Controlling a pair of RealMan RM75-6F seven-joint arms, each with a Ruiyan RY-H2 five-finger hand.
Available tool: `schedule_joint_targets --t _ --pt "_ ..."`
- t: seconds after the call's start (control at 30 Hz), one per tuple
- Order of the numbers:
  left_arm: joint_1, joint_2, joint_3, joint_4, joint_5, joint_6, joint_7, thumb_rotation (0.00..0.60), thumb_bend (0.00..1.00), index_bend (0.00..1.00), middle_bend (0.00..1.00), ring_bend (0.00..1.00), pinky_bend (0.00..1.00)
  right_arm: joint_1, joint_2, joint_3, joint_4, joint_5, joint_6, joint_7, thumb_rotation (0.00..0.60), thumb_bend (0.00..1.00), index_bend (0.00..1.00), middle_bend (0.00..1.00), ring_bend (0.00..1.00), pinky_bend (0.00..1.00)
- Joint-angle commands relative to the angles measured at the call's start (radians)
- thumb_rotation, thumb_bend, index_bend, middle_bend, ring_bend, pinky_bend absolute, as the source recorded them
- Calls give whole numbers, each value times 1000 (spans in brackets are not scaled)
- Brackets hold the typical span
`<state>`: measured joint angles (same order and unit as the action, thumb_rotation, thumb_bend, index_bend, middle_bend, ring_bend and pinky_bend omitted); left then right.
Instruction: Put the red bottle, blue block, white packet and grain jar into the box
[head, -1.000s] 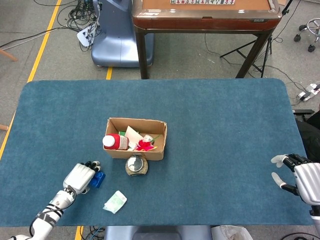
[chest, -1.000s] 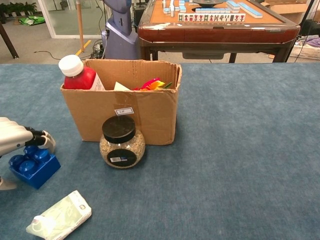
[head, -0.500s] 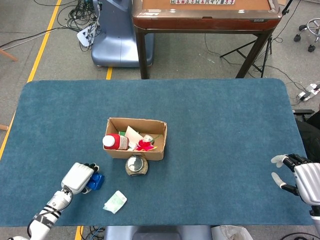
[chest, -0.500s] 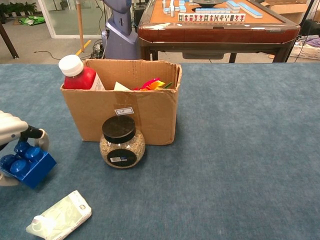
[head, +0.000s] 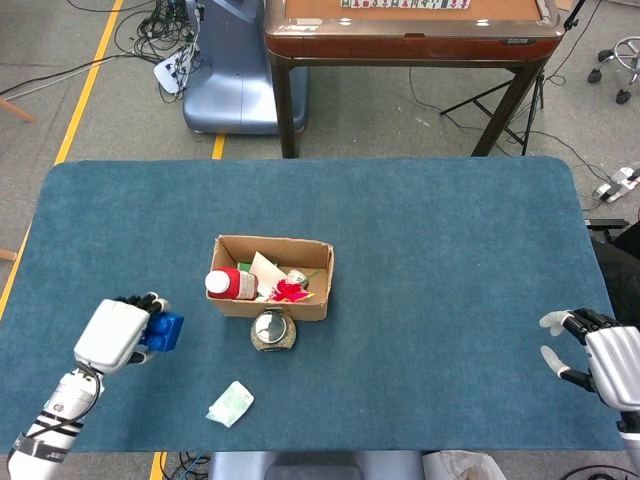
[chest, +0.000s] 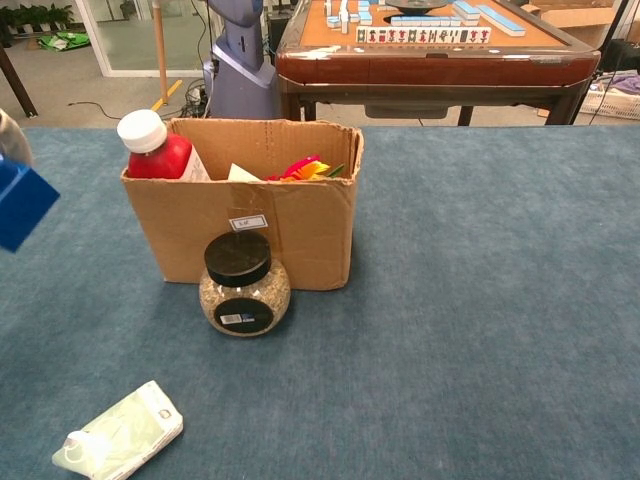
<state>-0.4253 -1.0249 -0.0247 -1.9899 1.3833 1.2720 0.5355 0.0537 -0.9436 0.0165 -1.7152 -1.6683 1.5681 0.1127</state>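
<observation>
— Blue carpet covers the table (head: 450, 250), with a wooden game table (head: 410, 30) behind it on the grey floor. Where's the box?

— The box (head: 272, 276) sits left of centre, open-topped, with the red bottle (head: 231, 284) already inside at its left end among some red and white scraps.

— And the grain jar?

— The grain jar (chest: 244, 285) stands upright, touching the box's front wall. The white packet (chest: 119, 432) lies flat on the carpet nearer the table's front edge.

— The block?

— The left hand (head: 110, 335) holds the blue block (head: 163, 332) above the table, fingers wrapped around it, left of the box.

— The other hand?

— The right hand (head: 600, 355) is at the far right edge, fingers apart and apparently holding nothing, though partly cropped.
</observation>
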Motion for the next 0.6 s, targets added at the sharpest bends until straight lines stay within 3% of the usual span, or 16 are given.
schedule_joint_targets --t 0.03,0.27,0.47,0.6 --pt "1 65 -43 -71 -11 32 12 600 135 621 603 474 595 0 -1 0 0 1 -1 -2 600 286 451 530 426 578" --pt "-33 97 -110 -169 -69 35 50 600 135 618 603 472 595 3 -4 -2 1 0 -9 -6 600 285 451 530 426 578" --pt "-123 -4 -212 -229 -210 49 147 600 135 610 603 471 603 7 -3 -3 4 7 -20 0 600 286 451 529 426 578" --pt "-187 -85 -253 -230 -275 58 225 600 135 607 603 471 604 8 -3 -3 7 9 -22 5 600 286 451 529 426 578"
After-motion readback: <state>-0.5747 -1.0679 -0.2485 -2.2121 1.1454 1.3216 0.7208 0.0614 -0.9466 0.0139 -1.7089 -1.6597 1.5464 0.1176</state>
